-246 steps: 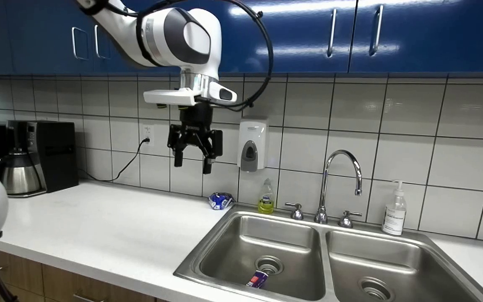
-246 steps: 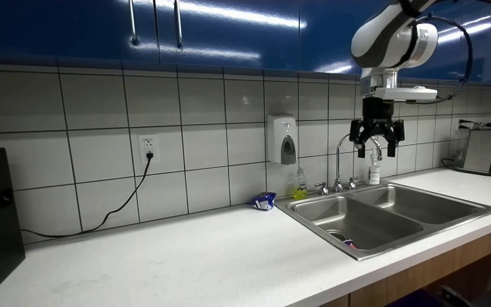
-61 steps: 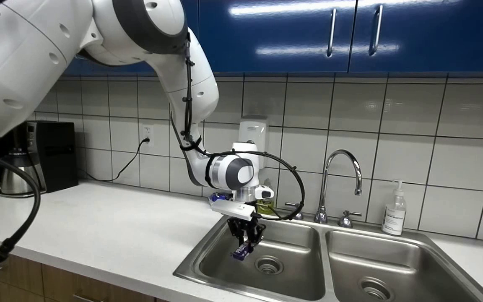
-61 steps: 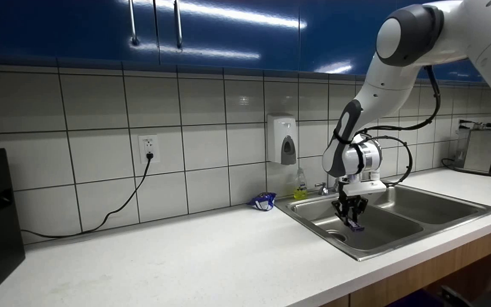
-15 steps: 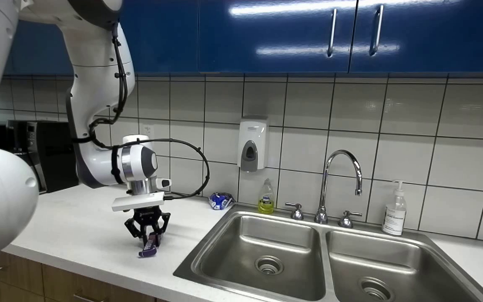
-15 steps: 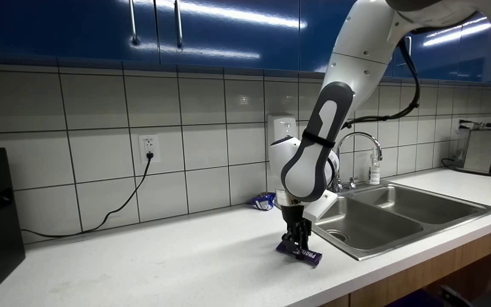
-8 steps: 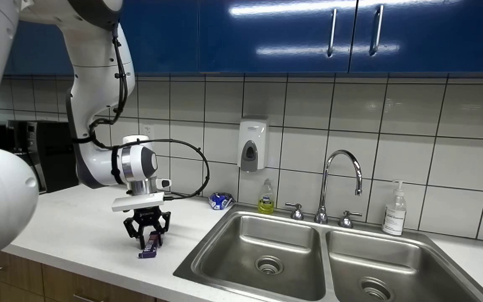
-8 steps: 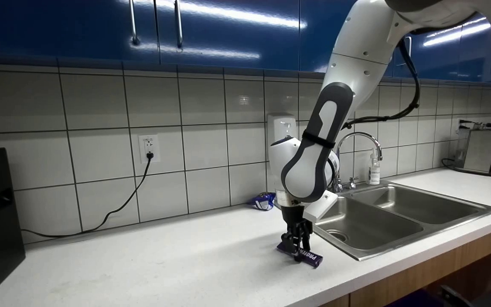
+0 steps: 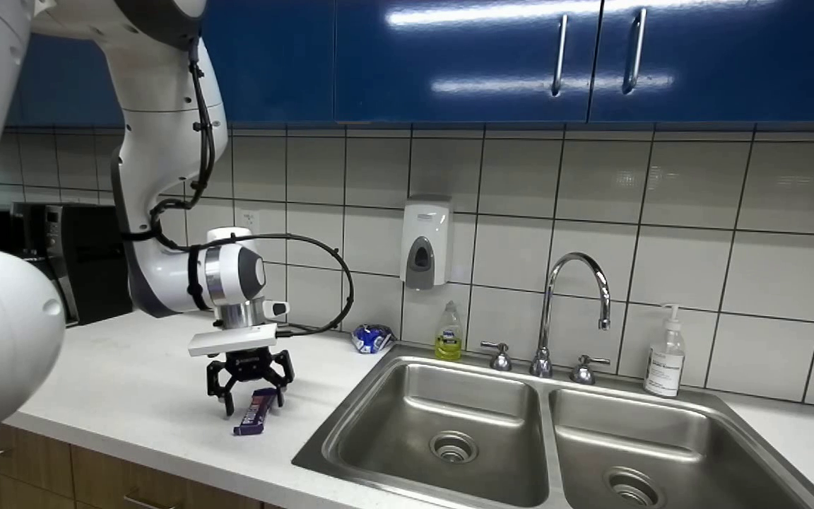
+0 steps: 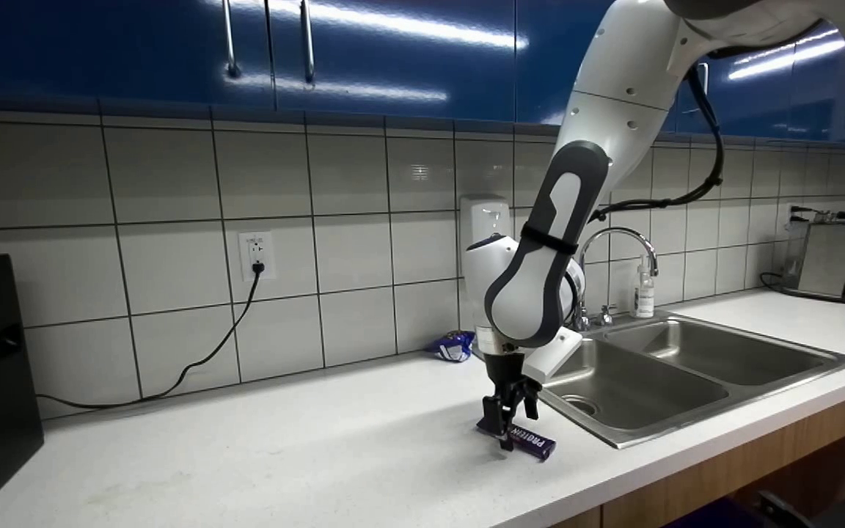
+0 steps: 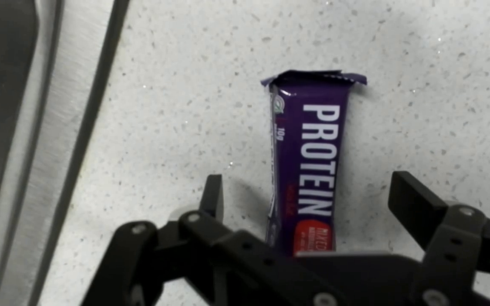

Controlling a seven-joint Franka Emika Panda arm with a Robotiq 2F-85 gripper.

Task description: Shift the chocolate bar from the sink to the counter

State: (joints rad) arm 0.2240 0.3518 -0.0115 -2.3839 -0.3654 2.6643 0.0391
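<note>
On the counter [image 9: 131, 375] | one chocolate bar [image 11: 309, 161] (purple-wrapped) | one gripper [image 9: 254, 405], two fingers [image 11: 415, 208] apart, astride it

The chocolate bar [image 9: 255, 412] lies on the counter [image 9: 131, 382] near the sink [image 9: 550, 445].

I hold my arm [image 10: 617, 99] bent over the bench [image 10: 246, 462], its forearm [image 10: 558, 224] slanting down to a wrist [image 9: 239, 314] that points my jaws downward, close to the surface and nearer the front edge than the back. The jaws stand spread wide, their two fingers [image 11: 214, 195] well apart with a broad gap between; I cannot tell whether their tips touch the bench. A black cable [image 9: 337, 253], strapped along my arm, loops out sideways beside the wrist.
</note>
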